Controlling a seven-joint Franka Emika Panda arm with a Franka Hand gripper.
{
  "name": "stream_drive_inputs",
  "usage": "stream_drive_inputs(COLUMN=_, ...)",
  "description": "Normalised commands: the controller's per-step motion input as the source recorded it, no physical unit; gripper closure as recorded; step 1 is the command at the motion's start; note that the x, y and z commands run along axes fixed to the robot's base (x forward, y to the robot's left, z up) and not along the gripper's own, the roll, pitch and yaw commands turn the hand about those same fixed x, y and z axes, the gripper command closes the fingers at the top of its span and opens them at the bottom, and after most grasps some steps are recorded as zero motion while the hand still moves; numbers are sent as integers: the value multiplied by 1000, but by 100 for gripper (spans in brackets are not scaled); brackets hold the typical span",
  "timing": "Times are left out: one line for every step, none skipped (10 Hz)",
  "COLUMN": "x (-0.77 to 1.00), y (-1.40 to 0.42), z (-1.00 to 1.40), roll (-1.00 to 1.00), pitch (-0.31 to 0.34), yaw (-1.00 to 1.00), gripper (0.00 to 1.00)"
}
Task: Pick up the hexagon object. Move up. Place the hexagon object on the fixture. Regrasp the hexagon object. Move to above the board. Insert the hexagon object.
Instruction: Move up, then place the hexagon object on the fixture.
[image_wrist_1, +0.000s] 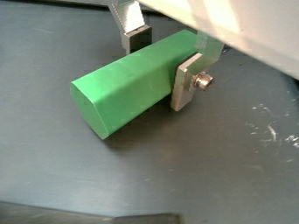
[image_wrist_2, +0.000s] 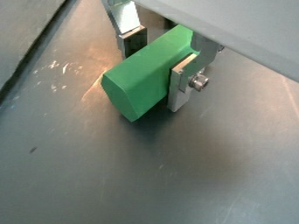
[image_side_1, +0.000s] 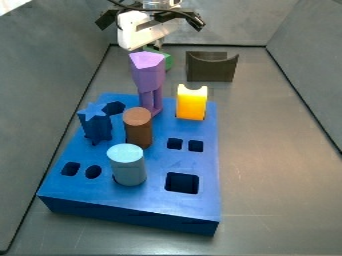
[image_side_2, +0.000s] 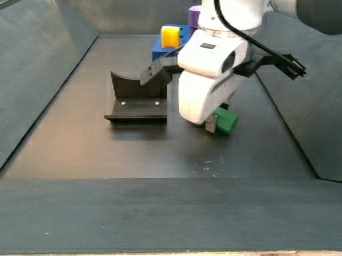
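Observation:
The hexagon object (image_wrist_1: 122, 87) is a green prism lying on its side on the dark floor; it also shows in the wrist view (image_wrist_2: 142, 74) and as a green bit under the hand in a side view (image_side_2: 227, 122). My gripper (image_wrist_1: 162, 63) is down at the floor and straddles it, as also seen in the wrist view (image_wrist_2: 158, 63). One finger (image_wrist_1: 187, 83) rests against the prism's side, the other finger (image_wrist_1: 136, 39) rests against its opposite side, so the jaws are closed on it. The fixture (image_side_2: 134, 100) stands beside the gripper. The blue board (image_side_1: 134, 185) lies nearer the front.
On the board stand a purple prism (image_side_1: 148, 85), a glowing yellow-orange block (image_side_1: 191, 102), a brown cylinder (image_side_1: 136, 127), a pale blue cylinder (image_side_1: 124, 165) and a blue piece (image_side_1: 94, 122). Grey bin walls (image_side_1: 67, 90) enclose the floor.

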Motion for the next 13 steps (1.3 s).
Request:
stream_drive_inputs(x=-34, y=61, z=820, roll=8, pitch=13, yaw=26, gripper=100)
stream_drive_inputs(x=-64, y=49, z=713, roll=14, pitch=37, yaw=16, gripper=100)
stream_drive_inputs(x=-39, y=29, z=553, roll=27, pitch=49, yaw=-4, gripper=100)
stream_drive_inputs(x=-26, y=22, z=418, roll=40, pitch=56, yaw=-13, gripper=100)
stream_drive_inputs(x=-25, y=20, z=320, roll=49, pitch=61, yaw=-17, gripper=100)
stream_drive_inputs(x=0, y=0, z=1000, roll=0, pitch=0, yaw=0, gripper=100)
stream_drive_inputs(x=1, y=-4, z=1000, roll=8, pitch=-4, yaw=3, gripper=100)
stream_drive_inputs(x=-12, y=0, z=1000, roll=25, pitch=12, yaw=-3, gripper=100)
stream_drive_inputs(x=-17, y=1, z=1000, roll=41, pitch=20, yaw=-9, gripper=100)
stream_drive_inputs(x=-25, y=3, z=1000, roll=59, pitch=32, yaw=-11, gripper=100)
stream_drive_inputs(x=-28, y=4, z=1000, roll=67, pitch=37, yaw=-10, gripper=100)
stream_drive_inputs(x=-34, y=4, z=1000, roll=80, pitch=47, yaw=-3, gripper=100)
stream_drive_inputs(x=-34, y=6, z=968, roll=91, pitch=54, yaw=2, gripper=100)
